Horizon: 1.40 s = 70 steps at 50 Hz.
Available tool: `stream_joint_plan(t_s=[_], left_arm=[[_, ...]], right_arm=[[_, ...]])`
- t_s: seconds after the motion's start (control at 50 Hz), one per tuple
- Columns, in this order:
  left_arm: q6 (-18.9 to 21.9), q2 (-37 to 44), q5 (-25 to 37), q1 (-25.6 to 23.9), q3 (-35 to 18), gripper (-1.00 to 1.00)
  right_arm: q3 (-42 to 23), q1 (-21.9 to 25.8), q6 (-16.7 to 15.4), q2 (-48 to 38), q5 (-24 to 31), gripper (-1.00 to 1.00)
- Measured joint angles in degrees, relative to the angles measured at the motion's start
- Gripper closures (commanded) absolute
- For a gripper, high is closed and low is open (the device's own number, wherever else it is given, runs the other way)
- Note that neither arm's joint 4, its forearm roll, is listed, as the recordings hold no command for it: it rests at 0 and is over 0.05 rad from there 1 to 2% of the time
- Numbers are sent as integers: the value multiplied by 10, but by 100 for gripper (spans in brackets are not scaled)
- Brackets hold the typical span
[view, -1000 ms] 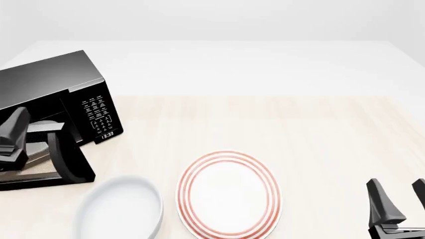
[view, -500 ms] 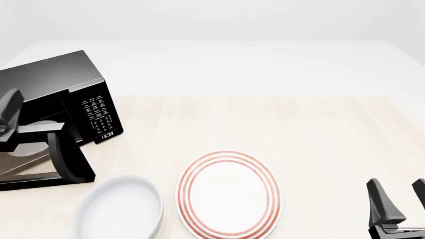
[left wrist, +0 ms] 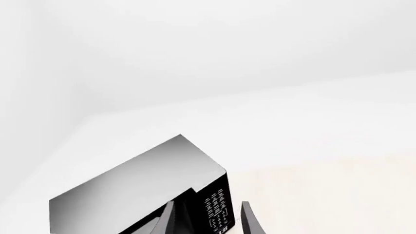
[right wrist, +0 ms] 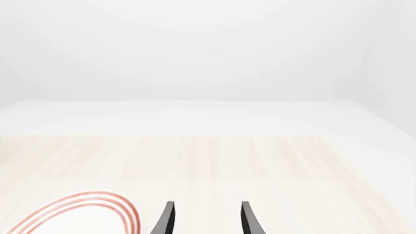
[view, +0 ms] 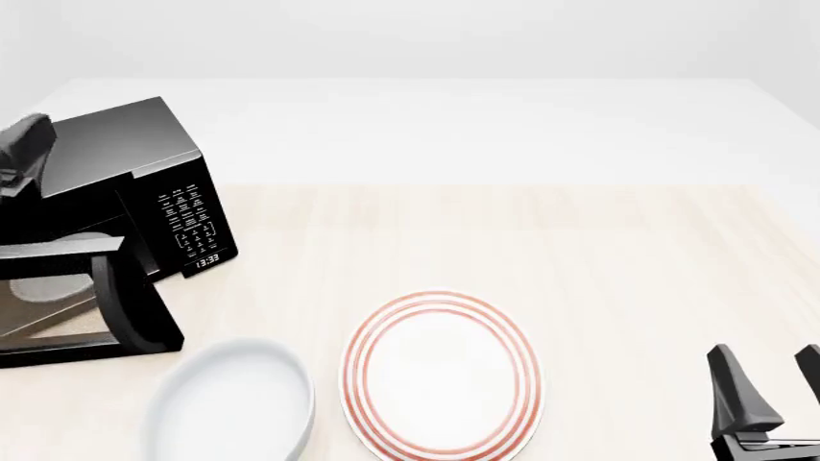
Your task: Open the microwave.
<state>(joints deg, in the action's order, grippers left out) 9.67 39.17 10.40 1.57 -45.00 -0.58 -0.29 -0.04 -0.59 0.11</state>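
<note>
"13:33" can be read on the microwave [view: 122, 182] display; its left side is cut off. Both claws, left [left wrist: 208, 218] and right [right wrist: 206, 218], are seen spread apart, empty.

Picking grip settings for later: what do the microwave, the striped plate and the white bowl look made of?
Microwave: glossy black casing, probably painted metal or plastic, judging by the soft sheen on top; its open door looks like dark glass. Plate: smooth white with red rings, likely glazed ceramic. Bowl: plain white, faintly shiny, ceramic or plastic; hard to tell in a render.

The microwave [view: 115, 182] stands far left, bowl [view: 230, 408] and plate [view: 443, 375] nearer.
</note>
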Motion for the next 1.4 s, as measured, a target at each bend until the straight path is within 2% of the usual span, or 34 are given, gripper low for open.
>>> stream_joint_plan(t_s=[0.22, 0.6, 1.08, 1.4], left_arm=[[1, 42, 40, -9, -51, -100], [28, 96, 95, 2, -90, -100], [-8, 179, 110, 6, -114, -100], [-18, 237, 104, 15, -128, -100]], right_arm=[[0, 0, 0, 0, 0, -100], [0, 0, 0, 0, 0, -100], [0, 0, 0, 0, 0, -100], [0, 0, 0, 0, 0, -100]])
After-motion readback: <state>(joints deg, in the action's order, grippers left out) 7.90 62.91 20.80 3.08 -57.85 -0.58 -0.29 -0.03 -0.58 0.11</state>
